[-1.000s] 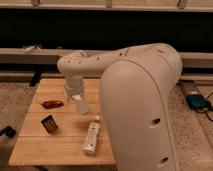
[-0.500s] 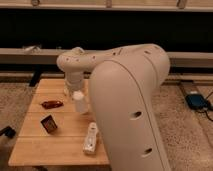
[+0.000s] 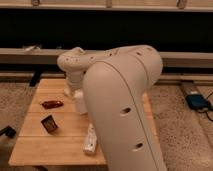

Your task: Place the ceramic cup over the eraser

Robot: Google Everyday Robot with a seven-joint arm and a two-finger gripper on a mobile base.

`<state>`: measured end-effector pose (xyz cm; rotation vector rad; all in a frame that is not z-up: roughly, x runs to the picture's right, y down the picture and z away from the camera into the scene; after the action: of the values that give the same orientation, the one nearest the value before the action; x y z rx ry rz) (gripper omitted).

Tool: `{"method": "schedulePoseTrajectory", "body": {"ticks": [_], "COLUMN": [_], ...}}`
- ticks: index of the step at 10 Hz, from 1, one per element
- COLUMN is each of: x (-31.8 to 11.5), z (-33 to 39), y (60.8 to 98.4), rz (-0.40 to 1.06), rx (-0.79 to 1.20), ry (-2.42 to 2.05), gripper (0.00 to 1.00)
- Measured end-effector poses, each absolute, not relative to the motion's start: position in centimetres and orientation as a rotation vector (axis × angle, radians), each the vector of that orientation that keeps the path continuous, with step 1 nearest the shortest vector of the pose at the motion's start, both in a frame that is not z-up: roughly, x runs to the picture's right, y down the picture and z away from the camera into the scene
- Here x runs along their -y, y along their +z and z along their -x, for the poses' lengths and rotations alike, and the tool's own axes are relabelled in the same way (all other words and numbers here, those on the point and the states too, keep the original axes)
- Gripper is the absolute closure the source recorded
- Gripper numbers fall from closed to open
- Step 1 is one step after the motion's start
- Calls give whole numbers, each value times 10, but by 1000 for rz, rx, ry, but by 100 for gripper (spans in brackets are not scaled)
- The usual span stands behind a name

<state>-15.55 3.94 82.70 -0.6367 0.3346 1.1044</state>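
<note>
The gripper (image 3: 78, 95) has barely moved, mid-counter (image 3: 35, 145) at the cup (image 3: 80, 104) (whether it grips, I cannot tell). The eraser (image 3: 49, 123), near the left edge, stays uncovered.

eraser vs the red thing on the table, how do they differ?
The eraser is dark and squarish; the red thing is glossy red and oblong. The eraser sits nearer the front edge of the table, the red thing behind it. Both lie on the table, apart; the gripper hangs over mid-table.
</note>
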Motion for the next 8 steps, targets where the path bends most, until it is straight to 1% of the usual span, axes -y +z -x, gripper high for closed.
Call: {"method": "schedulePoseTrajectory", "body": {"ticks": [3, 4, 5, 7, 8], "x": [-54, -58, -64, -70, -71], "z": [156, 155, 153, 156, 155], "y": [841, 845, 847, 847, 841], "rz": [639, 634, 620, 609, 609], "rx": [-363, -372, -376, -368, -354], "ry": [1094, 1093, 1089, 1093, 1099], "gripper": [38, 40, 47, 65, 77]}}
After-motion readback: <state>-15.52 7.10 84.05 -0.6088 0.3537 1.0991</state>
